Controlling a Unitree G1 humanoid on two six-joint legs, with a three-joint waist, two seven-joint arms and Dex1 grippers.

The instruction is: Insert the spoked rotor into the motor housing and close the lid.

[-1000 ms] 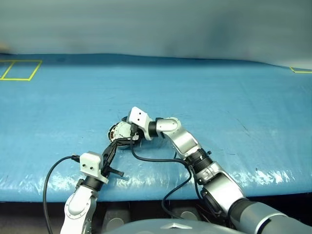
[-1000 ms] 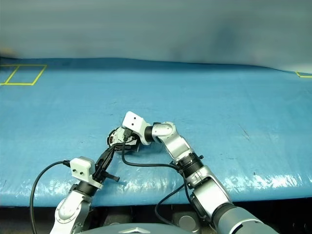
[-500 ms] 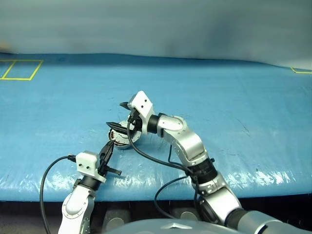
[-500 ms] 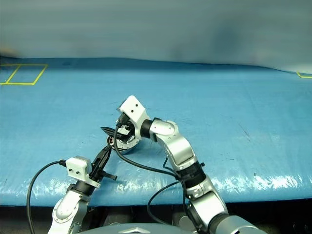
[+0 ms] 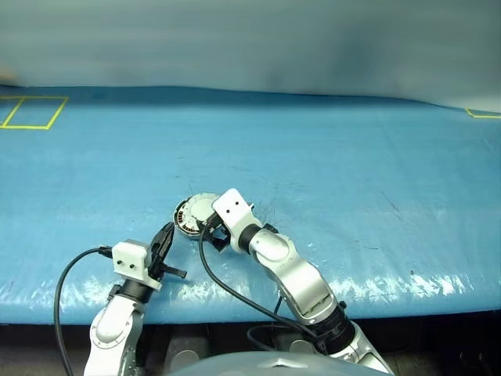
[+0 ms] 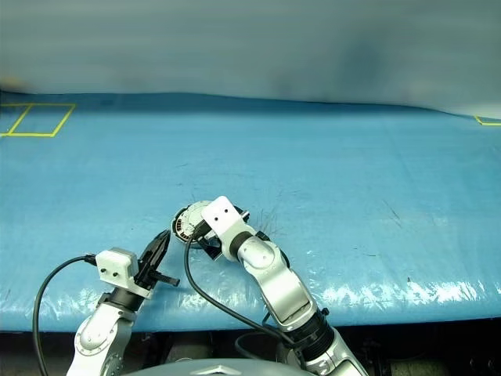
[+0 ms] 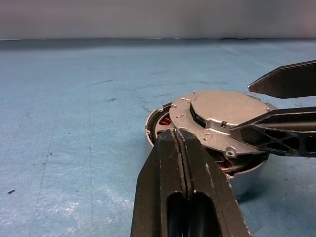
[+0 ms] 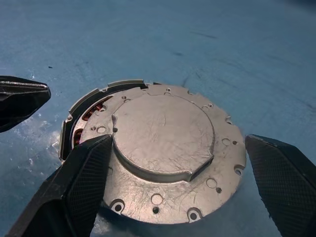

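While the left pincer [image 5: 166, 237] stays shut, the right pincer [image 8: 168, 192] gapes over blue tabletop [image 5: 352, 164]

lid [image 8: 165, 148] down over motor housing [image 8: 74, 129] but sitting skewed, copper windings visible in the gap on one side. right gripper [image 8: 182, 192] spread wide, one finger each side of lid. left gripper [image 8: 19, 98] tip close by housing rim.

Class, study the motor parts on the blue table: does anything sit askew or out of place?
Yes. The lid sits shifted off-centre on the motor housing, leaving a crescent of copper windings uncovered along one edge, so it is not squarely closed.
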